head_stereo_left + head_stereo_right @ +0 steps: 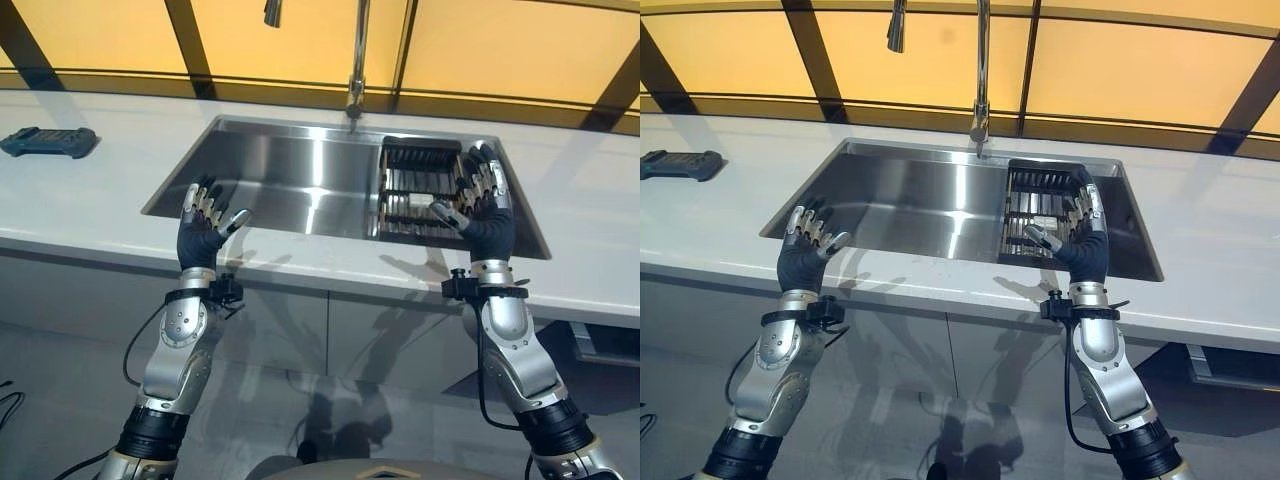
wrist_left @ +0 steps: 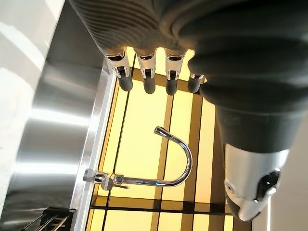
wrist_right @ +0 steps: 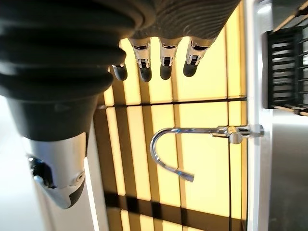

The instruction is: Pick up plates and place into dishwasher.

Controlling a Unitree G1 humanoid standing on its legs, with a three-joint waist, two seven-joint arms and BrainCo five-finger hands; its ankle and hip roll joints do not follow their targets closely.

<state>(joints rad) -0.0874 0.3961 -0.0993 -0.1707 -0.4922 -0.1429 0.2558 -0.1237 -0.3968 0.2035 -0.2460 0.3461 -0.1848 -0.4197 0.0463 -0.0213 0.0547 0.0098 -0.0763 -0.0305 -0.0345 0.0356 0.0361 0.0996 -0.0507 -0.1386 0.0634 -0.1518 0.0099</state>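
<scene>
A black wire dish rack [image 1: 415, 190] sits in the right part of a steel sink [image 1: 280, 180] set into the white counter. My left hand [image 1: 203, 230] is raised over the sink's front left corner, fingers straight and spread, holding nothing. Over the front of the rack my right hand [image 1: 485, 215] is held up the same way, open and holding nothing. In the left wrist view the straight fingers [image 2: 144, 72] point toward the faucet [image 2: 168, 163]. In the right wrist view the fingers [image 3: 163, 62] are also straight, with the rack [image 3: 286, 67] off to one side.
A curved chrome faucet [image 1: 356, 60] stands behind the sink at its middle. A dark flat handheld device [image 1: 48, 141] lies on the white counter [image 1: 90, 200] at the far left. Yellow panels with dark frames back the counter. Below the counter's front edge are grey cabinet fronts.
</scene>
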